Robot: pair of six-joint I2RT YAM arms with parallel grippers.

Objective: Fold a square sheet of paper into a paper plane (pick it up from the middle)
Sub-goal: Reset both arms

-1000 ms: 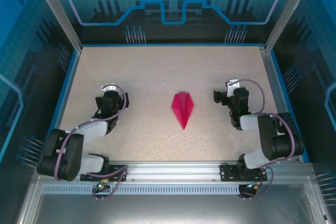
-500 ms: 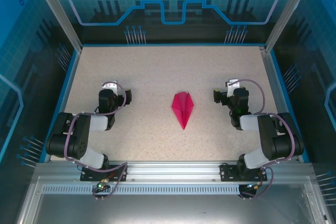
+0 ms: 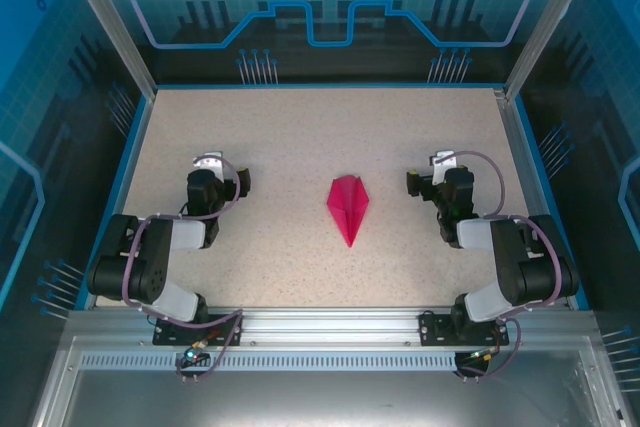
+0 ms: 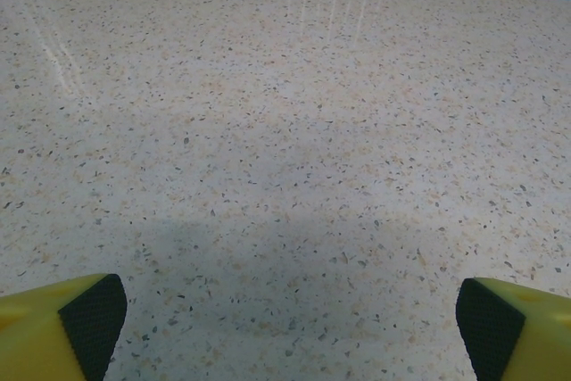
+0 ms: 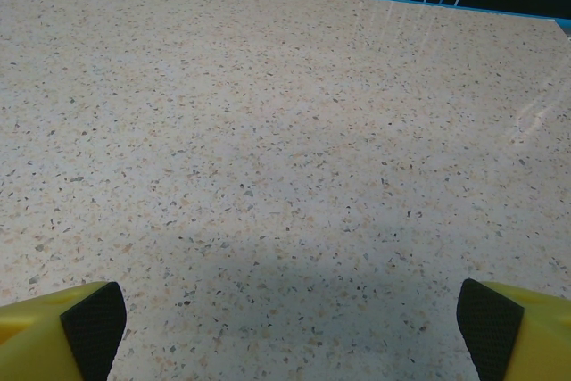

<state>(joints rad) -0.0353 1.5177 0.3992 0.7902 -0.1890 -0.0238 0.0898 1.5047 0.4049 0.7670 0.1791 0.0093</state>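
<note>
- The paper plane is magenta-pink paper folded into a narrow kite or dart shape
- Its blunt, wider end faces the far side of the table; its long sharp tip points toward the near edge
- A centre crease runs along its length, with layered triangular flaps on either side, the right one looking slightly darker
- It lies flat on the speckled surface, about mid-table, with nothing touching it
</note>
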